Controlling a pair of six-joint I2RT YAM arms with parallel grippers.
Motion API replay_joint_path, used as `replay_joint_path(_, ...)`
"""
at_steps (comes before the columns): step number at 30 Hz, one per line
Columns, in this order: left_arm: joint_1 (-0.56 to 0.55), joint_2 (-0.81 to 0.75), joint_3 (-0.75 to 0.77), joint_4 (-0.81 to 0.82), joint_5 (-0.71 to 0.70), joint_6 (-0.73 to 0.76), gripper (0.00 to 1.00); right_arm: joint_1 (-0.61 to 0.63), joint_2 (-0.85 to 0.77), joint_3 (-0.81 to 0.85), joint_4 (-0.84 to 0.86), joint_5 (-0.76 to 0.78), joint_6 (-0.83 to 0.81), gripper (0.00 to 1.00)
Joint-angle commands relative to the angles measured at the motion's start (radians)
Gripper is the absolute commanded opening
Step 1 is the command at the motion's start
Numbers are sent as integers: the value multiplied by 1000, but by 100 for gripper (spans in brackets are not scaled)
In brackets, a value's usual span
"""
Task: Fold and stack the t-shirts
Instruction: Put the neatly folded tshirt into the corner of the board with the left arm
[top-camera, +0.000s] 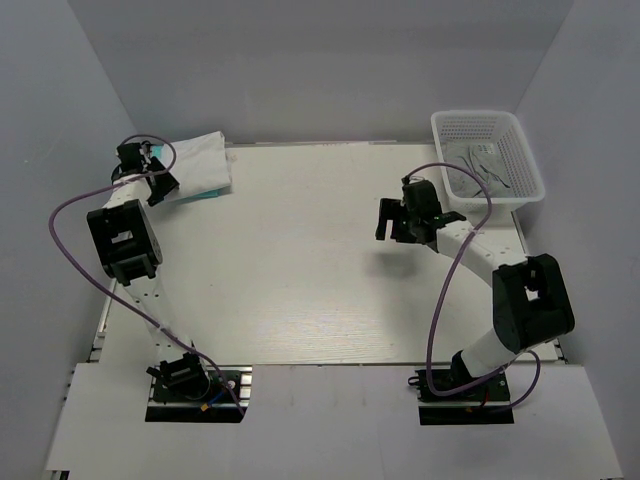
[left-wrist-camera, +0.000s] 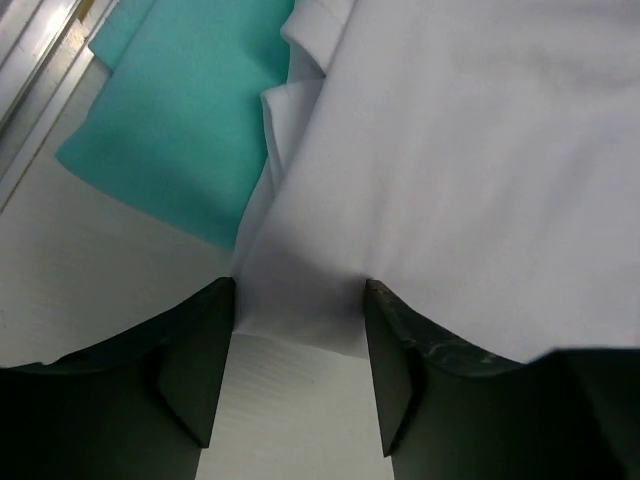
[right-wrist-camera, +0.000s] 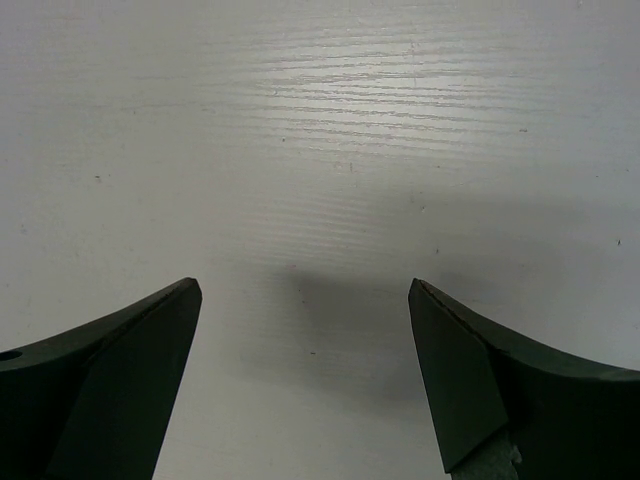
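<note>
We are holding our left fingers (left-wrist-camera: 190, 370) apart around the edge of the floppy white shirt (left-wrist-camera: 450, 180); our right fingers (right-wrist-camera: 110, 370) are hanging apart.

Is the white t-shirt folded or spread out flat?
Folded: the white t-shirt is a compact rectangle at the far left corner, its layered edges lying over the teal t-shirt.

L gripper (left-wrist-camera: 298, 292) fingers apart, astride white tee (left-wrist-camera: 450, 150) edge | teal tee (left-wrist-camera: 180, 110) underneath, left

Both arms extended; left claw (left-wrist-camera: 298, 290) and right claw (right-wrist-camera: 302, 287) gape
</note>
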Motion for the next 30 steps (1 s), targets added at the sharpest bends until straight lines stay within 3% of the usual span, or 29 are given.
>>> replay_joint_path(1, 16, 1, 26, 6, 33, -2, 63, -7, 10, 53, 10, 0, -17, 90)
replay_joint_path(5, 16, 1, 26, 26, 47, -11, 38, -5, 24, 61, 13, -15, -11, 90)
replay_joint_path(6, 16, 1, 26, 36, 47, -11, 22, -5, 30, 64, 11, -15, -8, 90)
replay_joint_path(9, 16, -20, 36, 58, 58, 1, 0, -5, 36, 63, 14, -21, -1, 90)
replay_joint_path(20, 16, -8, 242, -40, 73, 99, 0, -1, 42, 73, 14, -33, 3, 90)
replay_joint_path(26, 16, -8, 242, -40, 52, 111, 0, -2, 57, 81, 14, -43, 2, 90)
replay_joint_path(30, 16, 15, 222, -53, -61, 122, 0, -2, 68, 87, 8, -46, -1, 90)
